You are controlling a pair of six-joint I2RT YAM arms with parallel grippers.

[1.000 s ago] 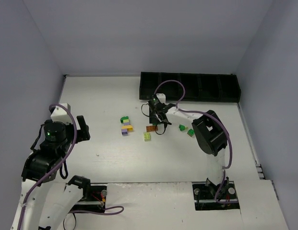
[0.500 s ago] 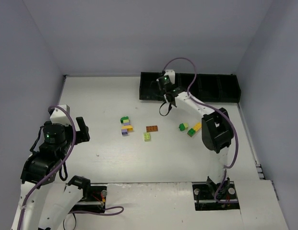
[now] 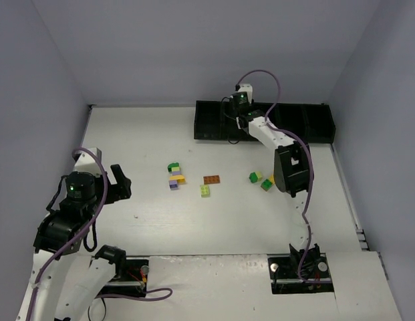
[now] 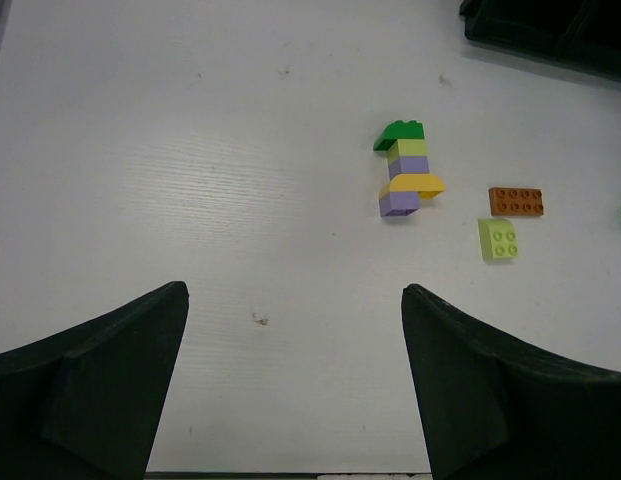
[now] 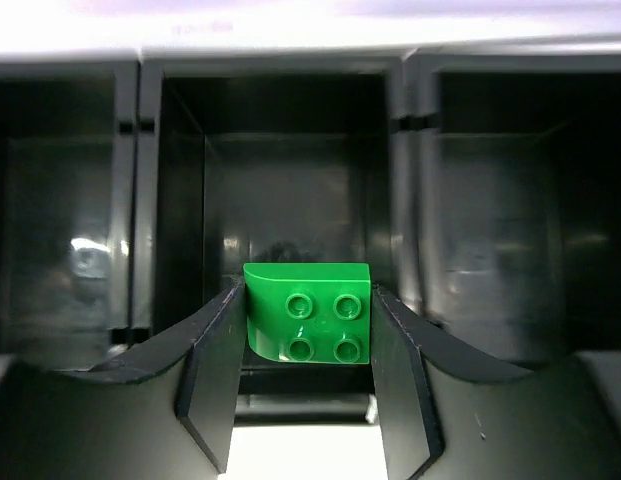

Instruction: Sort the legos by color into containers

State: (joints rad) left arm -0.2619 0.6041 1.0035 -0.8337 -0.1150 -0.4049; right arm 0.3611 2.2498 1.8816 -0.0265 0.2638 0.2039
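My right gripper (image 5: 308, 325) is shut on a dark green brick (image 5: 308, 312) and holds it at the near rim of the black tray (image 5: 280, 70), facing one compartment. In the top view the right gripper (image 3: 238, 115) is over the tray (image 3: 314, 124), near its second compartment from the left. On the table lie a stack of green, lime, lavender and yellow bricks (image 3: 174, 175), an orange-brown plate (image 3: 212, 179), a lime brick (image 3: 205, 191), a green brick (image 3: 254, 177) and a green-and-yellow pair (image 3: 266, 183). My left gripper (image 4: 295, 300) is open and empty, well short of the stack (image 4: 408, 170).
The purple cable of the right arm (image 3: 287, 140) loops above the tray and the bricks at the right. Grey walls close in the white table (image 3: 140, 134) on three sides. The compartments seen in the right wrist view look dark and glossy.
My right gripper has swung from the table's middle up and back to the tray, carrying the dark green brick. The left arm shifted slightly to the right.
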